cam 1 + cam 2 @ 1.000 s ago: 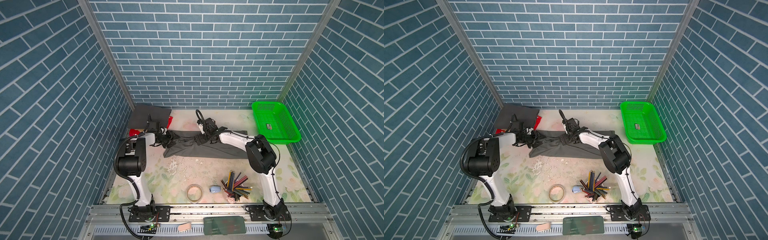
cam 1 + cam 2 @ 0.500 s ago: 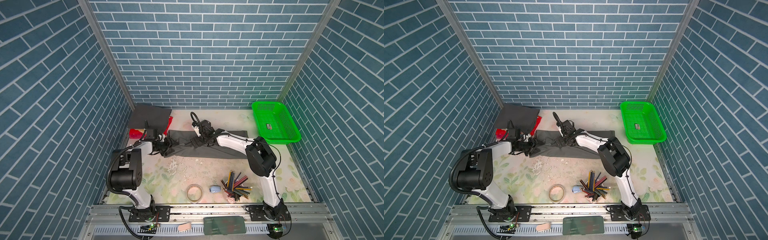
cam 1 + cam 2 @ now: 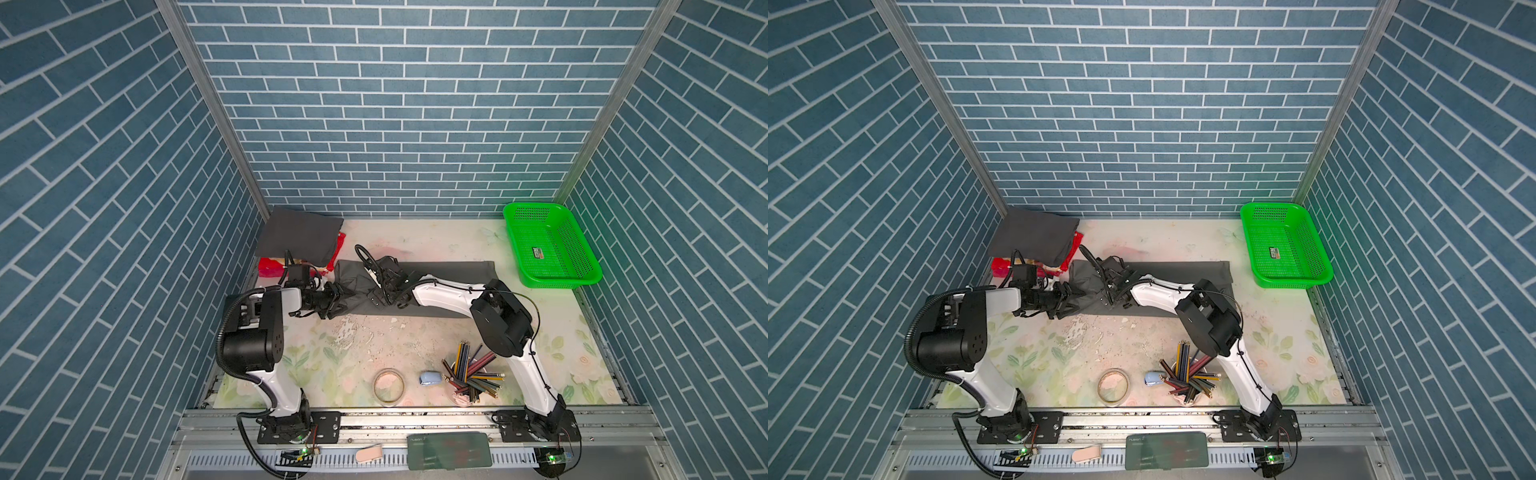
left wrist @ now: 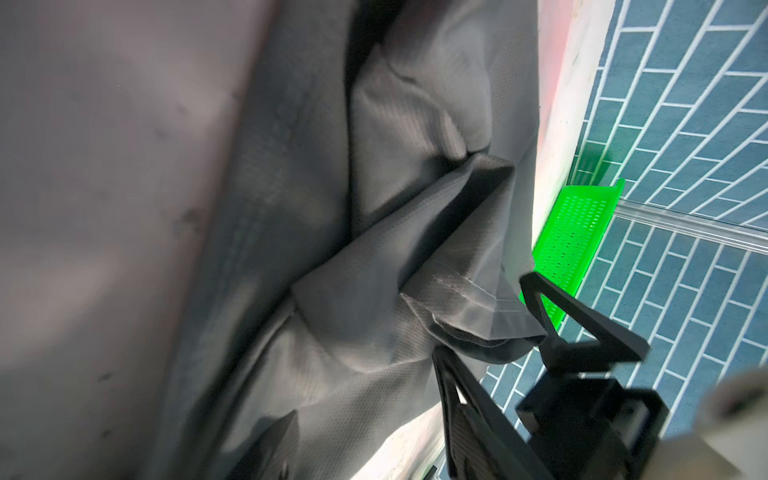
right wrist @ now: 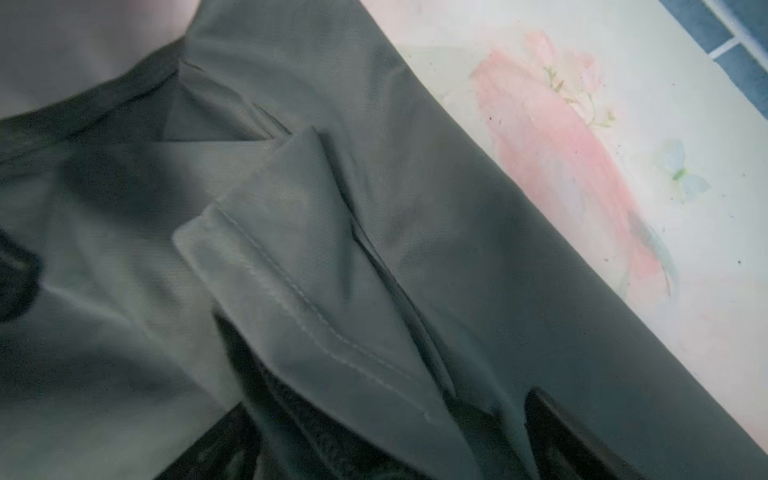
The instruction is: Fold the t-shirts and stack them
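In both wrist views: stitched hem of grey t-shirt (image 4: 374, 208) lying between parted jaws of right gripper. In a top view, right gripper (image 3: 382, 291) splayed wide on creased, fine-mesh knit.

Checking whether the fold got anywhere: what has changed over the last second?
The left gripper drew back toward the front edge, ending at the left end of the spread grey shirt. The right gripper slid left along that shirt. Both stand open and nothing was lifted. The spread shirt hardly shifted; the folded shirt, basket and pencils stayed put.
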